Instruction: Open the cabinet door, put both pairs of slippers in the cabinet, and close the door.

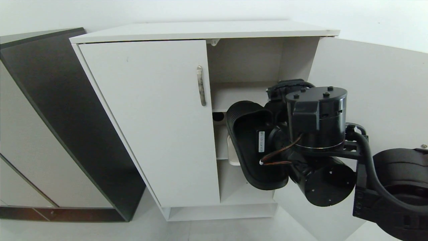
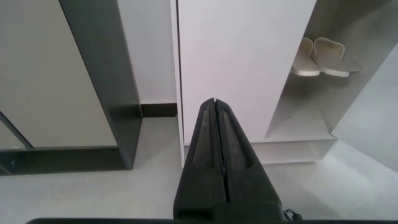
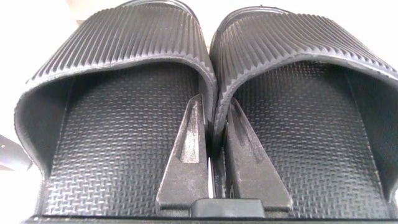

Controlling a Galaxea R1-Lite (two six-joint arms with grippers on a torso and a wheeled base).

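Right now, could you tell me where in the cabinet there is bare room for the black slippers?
Bare: the bottom floor under the white slippers, and the upper shelf above them. Crowded: the middle shelf holding them.

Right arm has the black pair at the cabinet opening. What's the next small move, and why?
Probably ease the right gripper deeper into the cabinet before releasing. It pinches the black slippers by their inner walls, tilted at the opening, apparently not yet on a shelf; white slippers already sit inside.
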